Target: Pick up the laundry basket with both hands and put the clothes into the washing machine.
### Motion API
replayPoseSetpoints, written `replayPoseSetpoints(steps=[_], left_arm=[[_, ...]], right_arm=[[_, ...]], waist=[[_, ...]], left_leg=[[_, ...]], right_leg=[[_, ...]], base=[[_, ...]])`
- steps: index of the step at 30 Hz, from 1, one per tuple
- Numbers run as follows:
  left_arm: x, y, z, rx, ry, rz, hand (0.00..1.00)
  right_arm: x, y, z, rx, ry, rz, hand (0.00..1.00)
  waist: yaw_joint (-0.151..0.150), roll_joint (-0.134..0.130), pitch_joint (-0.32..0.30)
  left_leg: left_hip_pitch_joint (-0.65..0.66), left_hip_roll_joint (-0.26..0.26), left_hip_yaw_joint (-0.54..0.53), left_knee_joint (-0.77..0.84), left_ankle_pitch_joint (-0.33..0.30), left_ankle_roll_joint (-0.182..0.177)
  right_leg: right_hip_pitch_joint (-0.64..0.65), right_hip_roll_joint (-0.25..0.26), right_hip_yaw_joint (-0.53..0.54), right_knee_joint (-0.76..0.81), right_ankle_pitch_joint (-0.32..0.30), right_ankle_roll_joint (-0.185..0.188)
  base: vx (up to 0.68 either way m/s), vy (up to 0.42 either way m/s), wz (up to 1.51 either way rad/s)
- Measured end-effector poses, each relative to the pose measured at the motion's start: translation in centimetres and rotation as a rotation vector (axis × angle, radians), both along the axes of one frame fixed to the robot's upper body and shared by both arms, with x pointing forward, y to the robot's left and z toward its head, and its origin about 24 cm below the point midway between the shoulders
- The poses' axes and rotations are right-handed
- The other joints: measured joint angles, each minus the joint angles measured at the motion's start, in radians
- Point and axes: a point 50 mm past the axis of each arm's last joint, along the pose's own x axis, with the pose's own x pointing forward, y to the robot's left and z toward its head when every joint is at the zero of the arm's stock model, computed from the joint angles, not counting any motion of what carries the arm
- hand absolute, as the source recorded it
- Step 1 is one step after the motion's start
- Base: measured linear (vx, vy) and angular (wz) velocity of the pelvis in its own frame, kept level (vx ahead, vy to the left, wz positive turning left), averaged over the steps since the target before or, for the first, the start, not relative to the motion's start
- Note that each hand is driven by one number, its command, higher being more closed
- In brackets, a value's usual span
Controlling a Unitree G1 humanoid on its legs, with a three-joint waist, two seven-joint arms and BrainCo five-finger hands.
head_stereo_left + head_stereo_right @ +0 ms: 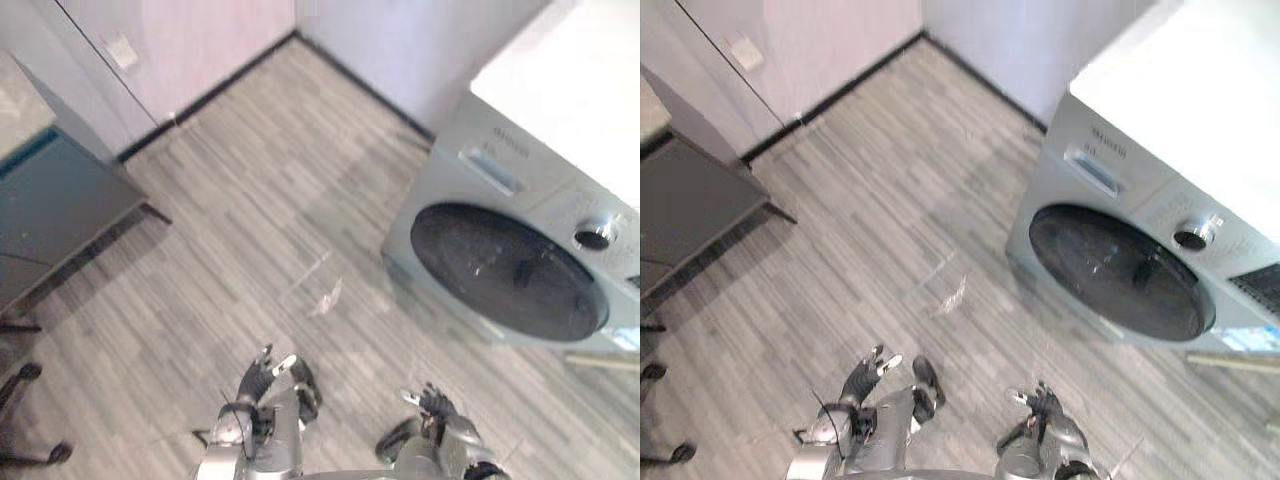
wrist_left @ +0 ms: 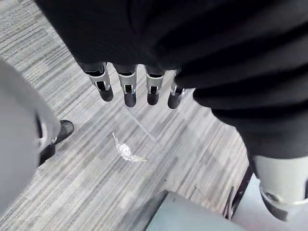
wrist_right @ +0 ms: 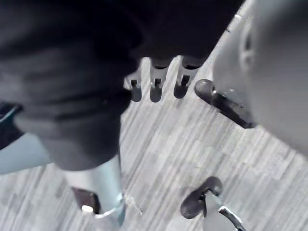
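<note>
Low at the near edge of the head views: left hand [image 1: 268, 382] with fingers relaxed and spread, holding nothing; right hand [image 1: 437, 408] just beside it, fingers [image 3: 155, 89] hanging loose over bare floor, also holding nothing. Ahead of both, open wood-grain floor [image 1: 250, 200] with a small crumpled clear scrap [image 1: 328, 297]. Farther out, ahead and to the right, washing machine [image 1: 510, 250], round dark door [image 1: 507, 270] apparently closed and facing the hands; nearer the right hand than the left. Cannot tell where basket and clothes lie. Off to the left, a grey cabinet [image 1: 50, 200].
</note>
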Motion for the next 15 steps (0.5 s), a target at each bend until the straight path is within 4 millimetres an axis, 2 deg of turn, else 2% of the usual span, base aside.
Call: replayPoseSetpoints(steps=[1, 2, 3, 4, 5, 7, 8, 9, 10, 11, 12, 14, 15], left_arm=[[-0.4, 0.3, -0.1, 0.010, 0.003, 0.021, 0.00], [-0.5, 0.5, -0.3, 0.015, 0.010, 0.034, 0.00], [-0.6, 0.9, -0.5, 0.025, 0.016, 0.051, 0.00], [-1.0, 1.7, -0.9, 0.043, 0.033, 0.090, 0.00], [-1.5, 1.9, -1.3, 0.046, 0.058, 0.107, 0.00], [-1.7, 2.0, -2.0, 0.055, 0.091, 0.125, 0.00], [-1.8, 2.0, -2.3, 0.050, 0.108, 0.140, 0.00], [-2.0, 2.0, -2.6, 0.043, 0.129, 0.158, 0.00], [-2.1, 2.1, -2.8, 0.040, 0.133, 0.172, 0.00], [-2.4, 2.7, -3.0, 0.040, 0.146, 0.212, 0.00], [-2.6, 3.0, -3.1, 0.042, 0.153, 0.231, 0.00], [-4.2, 2.6, -4.2, 0.014, 0.231, 0.308, 0.00], [-4.4, 2.7, -4.2, 0.012, 0.236, 0.324, 0.00]], right_arm=[[-0.2, -0.2, 0.1, -0.007, -0.011, -0.007, 0.00], [-0.6, -0.2, 0.0, -0.003, -0.011, -0.025, 0.00], [-0.6, 0.0, 0.0, 0.011, -0.021, -0.054, 0.00], [-0.5, 0.4, 0.1, 0.030, -0.035, -0.089, 0.00], [-0.6, 0.6, 0.1, 0.039, -0.039, -0.105, 0.00], [-0.4, 0.2, 0.3, 0.031, -0.067, -0.119, 0.00], [-0.3, 0.0, 0.5, 0.032, -0.080, -0.129, 0.00], [-0.6, -0.1, 0.4, 0.035, -0.075, -0.140, 0.00], [-0.8, -0.1, 0.3, 0.037, -0.070, -0.145, 0.00], [-1.6, 0.4, 0.0, 0.058, -0.050, -0.156, 0.00], [-2.0, 0.7, -0.3, 0.066, -0.032, -0.156, 0.00], [-2.1, 0.4, -0.3, 0.061, -0.026, -0.154, 0.00], [-2.1, 0.5, -0.3, 0.064, -0.025, -0.155, 0.00]], waist=[[-0.006, 0.006, -0.020], [-0.010, 0.018, -0.028], [-0.020, 0.009, -0.042], [-0.034, -0.003, -0.049], [-0.038, -0.010, -0.053], [-0.052, -0.013, -0.057], [-0.056, -0.018, -0.062], [-0.056, -0.004, -0.070], [-0.055, -0.008, -0.077], [-0.054, -0.038, -0.102], [-0.053, -0.047, -0.109], [-0.045, 0.008, -0.150], [-0.044, 0.010, -0.150]], left_leg=[[0.029, 0.002, -0.035, 0.000, -0.023, -0.005], [0.033, 0.004, -0.053, -0.004, -0.026, -0.007], [0.041, 0.003, -0.082, -0.016, -0.026, -0.006], [0.057, -0.005, -0.125, -0.038, -0.027, -0.004], [0.066, -0.016, -0.158, -0.045, -0.028, -0.005], [0.072, -0.051, -0.247, -0.046, -0.034, -0.007], [0.074, -0.060, -0.293, -0.036, -0.037, -0.007], [0.075, -0.071, -0.351, -0.028, -0.040, -0.022], [0.076, -0.076, -0.381, -0.020, -0.038, -0.034], [0.071, -0.097, -0.452, 0.006, -0.058, -0.063], [0.072, -0.100, -0.479, 0.021, -0.070, -0.078], [0.069, -0.014, -0.502, 0.079, -0.091, -0.110], [0.057, 0.006, -0.493, 0.105, -0.090, -0.111]], right_leg=[[-0.073, -0.018, 0.132, 0.151, 0.063, -0.090], [-0.113, -0.003, 0.202, 0.220, 0.023, -0.059], [-0.163, 0.045, 0.279, 0.288, -0.068, -0.021], [-0.212, 0.121, 0.356, 0.316, -0.157, -0.016], [-0.242, 0.172, 0.394, 0.297, -0.201, -0.017], [-0.314, 0.249, 0.497, 0.197, -0.241, -0.018], [-0.330, 0.270, 0.543, 0.137, -0.239, -0.017], [-0.346, 0.291, 0.612, 0.058, -0.230, -0.020], [-0.347, 0.299, 0.635, 0.019, -0.218, -0.017], [-0.321, 0.286, 0.652, -0.081, -0.125, -0.025], [-0.312, 0.281, 0.652, -0.082, -0.085, -0.004], [-0.245, 0.330, 0.549, -0.100, -0.128, -0.036], [-0.230, 0.345, 0.531, -0.112, -0.133, -0.044]], base=[[0.15, 0.142, 0.23], [0.20, 0.116, 0.46], [0.22, 0.027, 0.77], [0.27, -0.008, 0.98], [0.23, -0.029, 1.13], [0.25, -0.098, 1.46], [0.28, -0.160, 1.85], [0.20, -0.128, 1.54], [0.33, -0.265, 1.91], [0.29, -0.282, 1.57], [0.35, -0.374, 1.59], [0.31, -0.317, 0.85], [0.26, -0.288, 0.59]])
